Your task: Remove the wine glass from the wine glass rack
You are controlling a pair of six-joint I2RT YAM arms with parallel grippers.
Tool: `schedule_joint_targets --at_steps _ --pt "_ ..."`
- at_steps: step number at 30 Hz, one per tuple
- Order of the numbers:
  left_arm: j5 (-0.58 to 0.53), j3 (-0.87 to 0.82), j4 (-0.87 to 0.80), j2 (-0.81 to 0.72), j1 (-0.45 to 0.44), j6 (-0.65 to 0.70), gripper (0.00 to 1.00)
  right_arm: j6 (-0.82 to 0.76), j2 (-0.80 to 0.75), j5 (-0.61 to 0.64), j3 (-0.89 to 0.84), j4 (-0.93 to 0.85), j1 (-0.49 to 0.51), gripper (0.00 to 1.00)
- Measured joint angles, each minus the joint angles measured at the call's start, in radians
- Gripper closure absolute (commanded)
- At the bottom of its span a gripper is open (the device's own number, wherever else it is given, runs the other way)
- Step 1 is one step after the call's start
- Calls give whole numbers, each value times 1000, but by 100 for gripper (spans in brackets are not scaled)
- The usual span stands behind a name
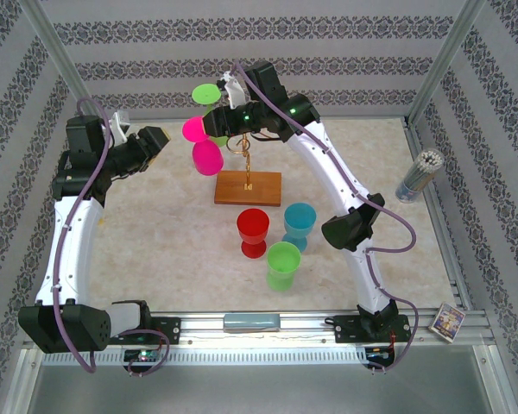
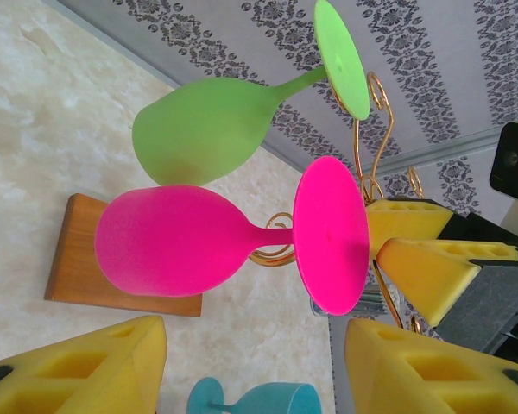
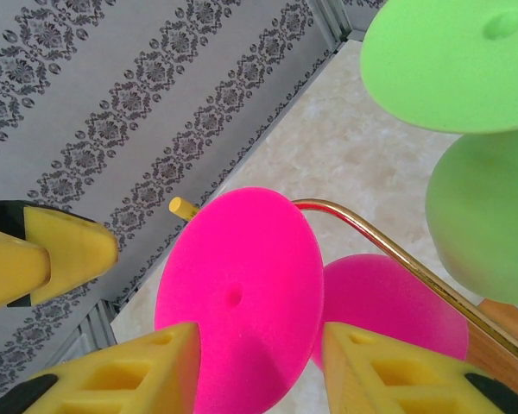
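Presently pink wine glass (image 3: 242, 293) hangs on wine glass rack (image 3: 414, 267), its foot between right claw's (image 3: 259, 345) half-parted fingers; clamped or not, cannot tell.

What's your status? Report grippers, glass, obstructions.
Left gripper open, standing off. Right gripper flanking pink wine glass foot, grip unconfirmed. Glass hangs on rack. Green glass close alongside.
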Motion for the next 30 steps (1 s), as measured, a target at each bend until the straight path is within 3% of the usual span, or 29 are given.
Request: schedule_joint_targets --at_steps 30 --pt "2 -13 8 -4 6 -10 43 0 0 0 0 -10 0 68"
